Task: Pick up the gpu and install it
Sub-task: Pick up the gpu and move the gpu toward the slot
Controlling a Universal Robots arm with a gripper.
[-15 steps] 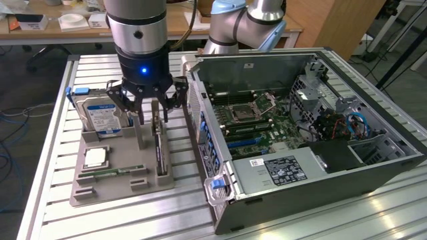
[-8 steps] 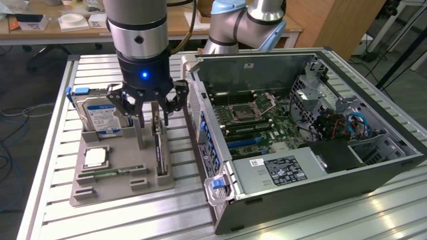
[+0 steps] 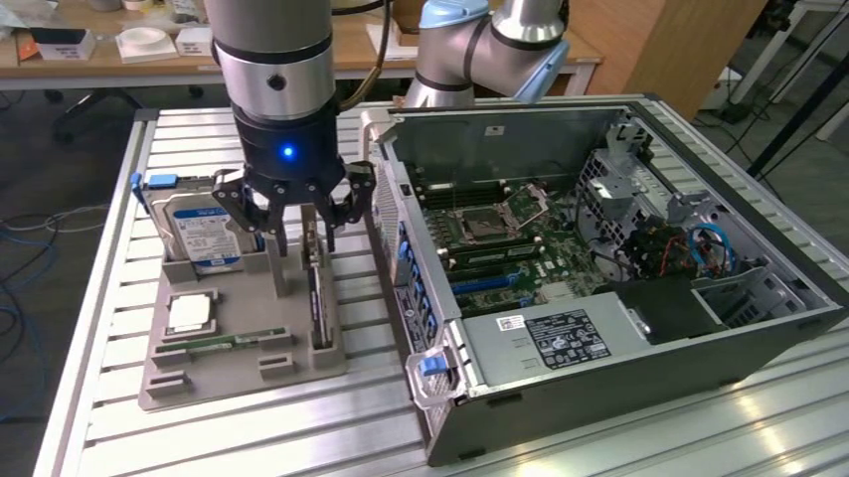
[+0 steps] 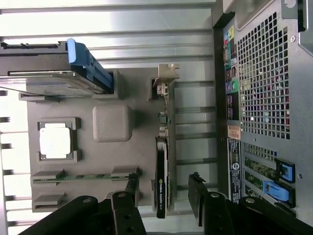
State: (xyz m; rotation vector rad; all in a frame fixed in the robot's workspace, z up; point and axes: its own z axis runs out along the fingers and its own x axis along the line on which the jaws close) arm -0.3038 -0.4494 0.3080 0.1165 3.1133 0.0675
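Gpu (image 4: pixel 163 161) stands on edge between the gripper's (image 4: pixel 164 193) spread-open fingers (image 4: pixel 196 196), apparently untouched, slotted in the grey tray (image 3: pixel 239 383) beside the computer case (image 3: pixel 637 328); it looks light, stiff and fragile, best pinched across its flat faces.

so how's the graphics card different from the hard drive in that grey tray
The graphics card is a thin dark board; the hard drive is a thicker silver box with a blue-white label. The open tool hangs over the card, not the drive. Both stand on edge in the grey tray.
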